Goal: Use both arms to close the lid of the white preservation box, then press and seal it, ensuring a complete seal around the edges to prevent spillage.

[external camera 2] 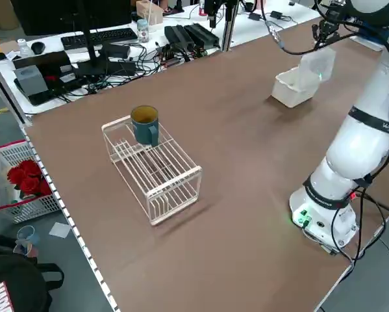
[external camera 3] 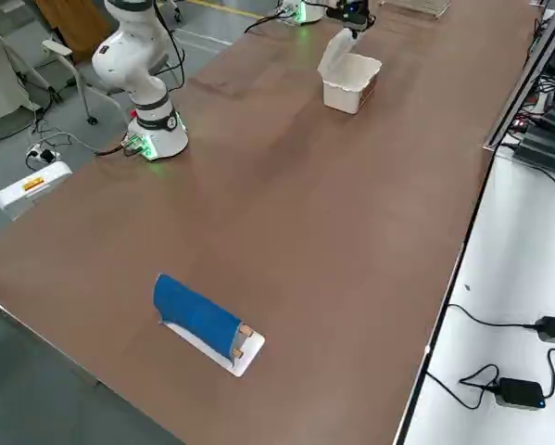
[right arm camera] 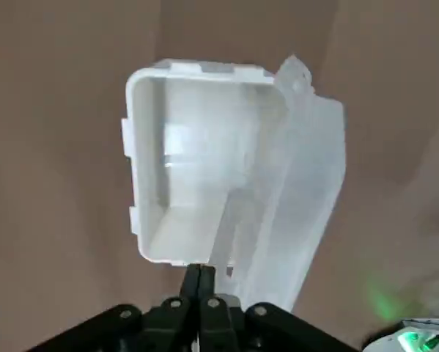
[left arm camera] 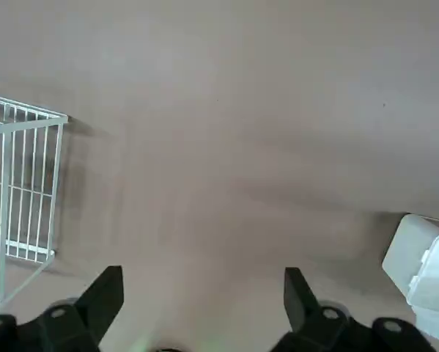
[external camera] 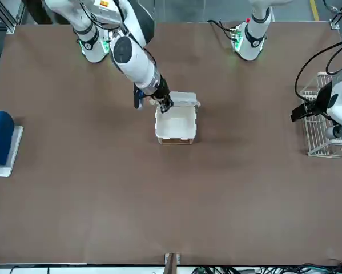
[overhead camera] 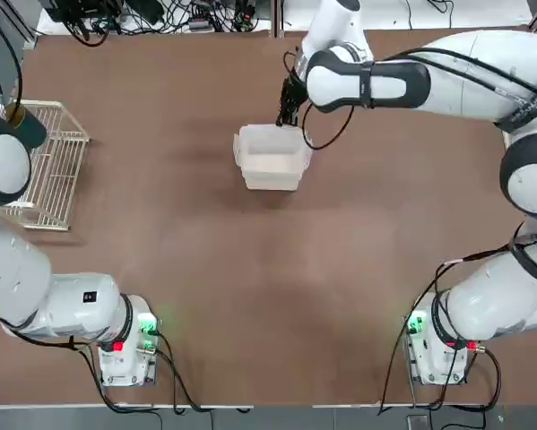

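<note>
White, likely light and slippery plastic: in top view, your box (overhead camera: 273, 168) sits toward the table's far side. In right wrist view, push the flexible lid (right arm camera: 301, 198) by its rim with your clenched right gripper (right arm camera: 200, 270). In left wrist view, bring your distant open left gripper (left arm camera: 203, 282) over to brace the walls.

Around my brown tabletop (external camera 2: 246, 214) I see a grey floor (external camera 2: 84, 273). Beyond one edge, my white desk (external camera 2: 175, 32) carries a black monitor (external camera 2: 71, 13), a black keyboard (external camera 2: 98, 38), a black mouse (external camera 2: 38, 47) and tangled cables (external camera 2: 126, 73). A black backpack (external camera 2: 22, 279) sits on the floor, near a red-rimmed white basket (external camera 2: 19, 182) holding red flowers (external camera 2: 30, 177). Yellow tape (external camera 3: 226, 9) stripes the floor elsewhere.
</note>
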Robot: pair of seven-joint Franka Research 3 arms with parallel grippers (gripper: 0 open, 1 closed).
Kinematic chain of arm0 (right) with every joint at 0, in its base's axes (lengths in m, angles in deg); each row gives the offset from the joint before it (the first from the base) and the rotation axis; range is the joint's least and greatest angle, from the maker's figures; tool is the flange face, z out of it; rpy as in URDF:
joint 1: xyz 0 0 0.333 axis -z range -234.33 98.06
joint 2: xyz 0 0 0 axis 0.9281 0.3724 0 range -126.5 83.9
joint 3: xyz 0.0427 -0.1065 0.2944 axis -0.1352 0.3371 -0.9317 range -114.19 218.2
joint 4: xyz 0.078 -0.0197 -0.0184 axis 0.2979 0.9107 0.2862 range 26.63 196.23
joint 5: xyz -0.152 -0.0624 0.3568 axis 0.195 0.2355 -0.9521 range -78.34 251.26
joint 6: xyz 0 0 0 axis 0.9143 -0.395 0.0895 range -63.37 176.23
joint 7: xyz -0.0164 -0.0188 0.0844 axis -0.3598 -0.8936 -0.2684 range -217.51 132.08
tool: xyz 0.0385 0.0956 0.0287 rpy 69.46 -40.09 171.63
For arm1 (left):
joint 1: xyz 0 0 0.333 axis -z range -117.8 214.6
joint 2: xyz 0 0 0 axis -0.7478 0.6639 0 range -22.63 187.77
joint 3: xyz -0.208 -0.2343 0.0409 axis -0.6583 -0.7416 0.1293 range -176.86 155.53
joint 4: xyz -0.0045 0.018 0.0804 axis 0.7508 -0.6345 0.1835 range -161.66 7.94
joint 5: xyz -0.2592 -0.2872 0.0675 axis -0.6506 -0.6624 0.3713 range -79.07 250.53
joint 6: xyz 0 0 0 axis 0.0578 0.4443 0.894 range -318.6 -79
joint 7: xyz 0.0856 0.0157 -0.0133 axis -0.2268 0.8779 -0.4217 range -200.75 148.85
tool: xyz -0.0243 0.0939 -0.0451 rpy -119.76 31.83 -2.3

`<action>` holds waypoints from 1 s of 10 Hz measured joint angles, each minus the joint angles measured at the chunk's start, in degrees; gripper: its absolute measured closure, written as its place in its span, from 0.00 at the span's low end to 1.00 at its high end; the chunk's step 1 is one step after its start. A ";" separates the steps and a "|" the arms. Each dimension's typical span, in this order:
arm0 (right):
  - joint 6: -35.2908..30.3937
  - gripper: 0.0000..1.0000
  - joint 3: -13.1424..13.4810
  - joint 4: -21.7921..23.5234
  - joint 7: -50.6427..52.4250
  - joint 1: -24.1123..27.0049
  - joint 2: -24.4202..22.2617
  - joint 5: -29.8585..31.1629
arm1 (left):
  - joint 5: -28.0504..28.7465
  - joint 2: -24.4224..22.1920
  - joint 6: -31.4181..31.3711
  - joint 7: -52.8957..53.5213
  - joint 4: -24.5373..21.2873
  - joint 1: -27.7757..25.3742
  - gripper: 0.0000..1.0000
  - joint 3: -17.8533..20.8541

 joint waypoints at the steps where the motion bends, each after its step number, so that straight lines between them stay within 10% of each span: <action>1: -0.04 0.93 1.53 -0.52 0.44 0.05 0.81 0.16 | 0.00 0.00 0.00 0.00 0.00 -0.02 0.05 0.00; 3: -0.68 0.88 3.36 -2.34 0.77 0.22 2.32 0.23 | 0.00 0.01 0.00 0.00 -0.02 -0.05 0.22 0.00; 7: -7.83 0.41 6.23 -11.50 0.85 0.37 3.82 0.58 | 0.00 1.38 -0.03 0.00 -0.16 0.06 0.80 -0.01; 10: -11.66 0.67 5.91 -12.25 1.26 -2.73 4.37 5.76 | -1.84 3.54 -0.06 -3.49 -0.50 0.72 0.99 -0.30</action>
